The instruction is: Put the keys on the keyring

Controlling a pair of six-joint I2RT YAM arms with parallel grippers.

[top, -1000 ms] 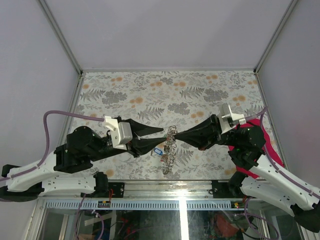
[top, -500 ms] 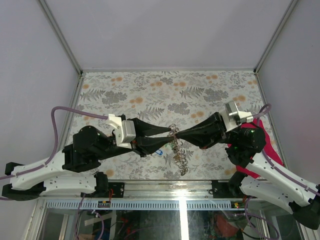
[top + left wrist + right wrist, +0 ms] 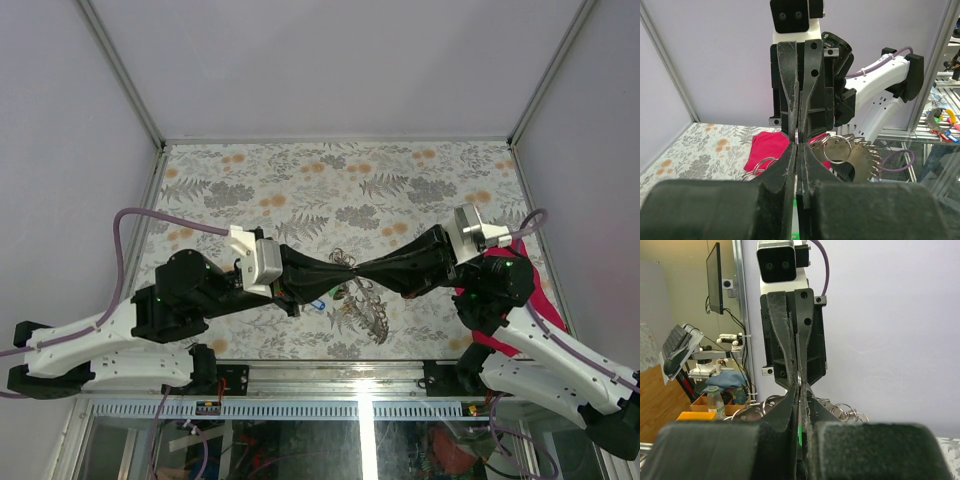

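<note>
The keyring (image 3: 346, 259), a cluster of thin silvery rings with a link chain (image 3: 372, 322), is held up between both grippers over the near middle of the table. My left gripper (image 3: 345, 268) and right gripper (image 3: 359, 269) meet tip to tip, both shut on one ring. The left wrist view shows that ring's edge (image 3: 797, 137) pinched where my left gripper (image 3: 798, 146) meets the other's fingers, with loose rings (image 3: 837, 149) beside it. The right wrist view shows the same at my right gripper (image 3: 800, 385). A blue-headed key (image 3: 318, 303) lies on the table below. Other keys are hidden.
A crimson cloth (image 3: 536, 292) lies at the table's right edge under the right arm; it also shows in the left wrist view (image 3: 765, 150). The flowered tabletop (image 3: 330, 185) is walled by grey panels at the back and sides.
My left gripper's fingers, spread a second ago, have closed on the ring. The meeting point of the grippers shifted slightly right, and the chain swung out to the lower right.
</note>
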